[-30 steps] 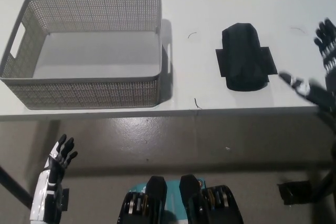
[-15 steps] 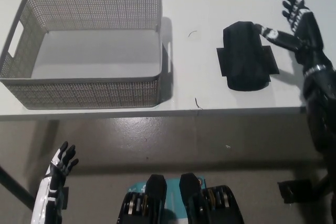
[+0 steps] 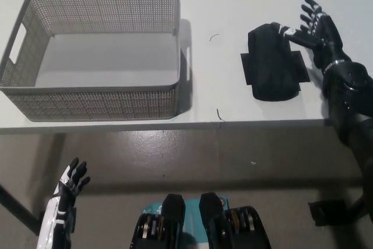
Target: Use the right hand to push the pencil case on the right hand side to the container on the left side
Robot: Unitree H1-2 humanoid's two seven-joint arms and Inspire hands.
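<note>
My white left hand [image 3: 69, 186] is hanging idle at the lower left, below the table edge, its fingers spread and holding nothing. On the white table [image 3: 233, 4], the grey mesh container [image 3: 93, 56] is sitting empty at the left, its near wall close to the table's front edge. Well apart from it, toward the right, the black pencil case [image 3: 273, 62] is lying flat with two side flaps spread beneath it. My black right hand [image 3: 315, 30] is reaching in from the right, fingers spread and grasping nothing, one fingertip hovering above the case's upper right corner. That is where I am judging the risk to be: contact there would be high and off-centre, so a push from here is likely to spin the case rather than slide it left, swinging its near end toward the front edge of the table, which is lying just beyond it. A single fingertip is also liable to ride up over the soft fabric and slip off. A wide stretch of bare table is separating case and container, so any drift in heading is compounding before it arrives.
</note>
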